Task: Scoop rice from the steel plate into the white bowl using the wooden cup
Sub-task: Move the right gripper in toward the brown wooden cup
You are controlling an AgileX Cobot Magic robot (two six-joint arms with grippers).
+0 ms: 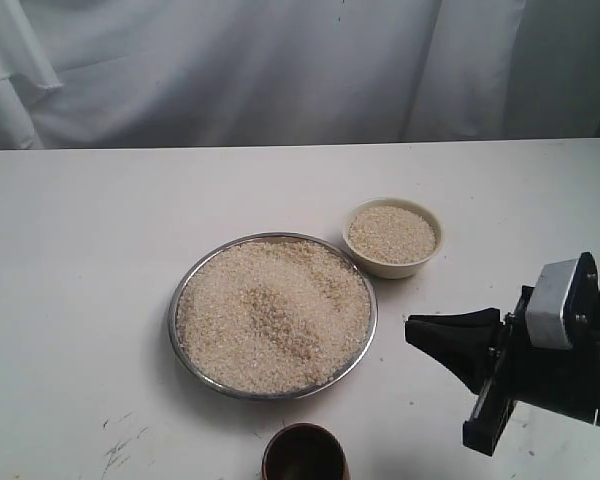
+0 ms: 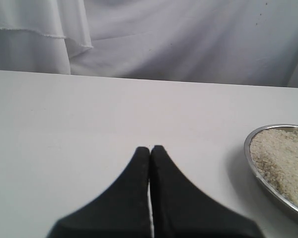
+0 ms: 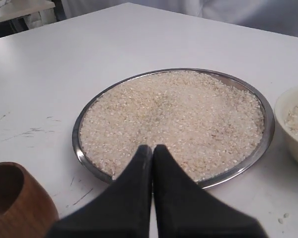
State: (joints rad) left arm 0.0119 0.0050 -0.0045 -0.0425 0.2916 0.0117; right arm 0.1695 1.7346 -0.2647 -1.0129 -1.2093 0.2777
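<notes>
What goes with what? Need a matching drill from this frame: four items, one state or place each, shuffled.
Column 1
1. steel plate
2. white bowl
3. wooden cup
4. right gripper

Column 2
A. shut, holding nothing
B. reddish-brown, at the exterior view's bottom edge
C. widest dish, covered in rice
D. small, cream, rice inside, beside the plate

Pairs: 1-C; 2-D; 3-B; 4-A

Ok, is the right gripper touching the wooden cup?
Apart. The exterior view shows a stretch of bare table between the shut right gripper and the wooden cup.
</notes>
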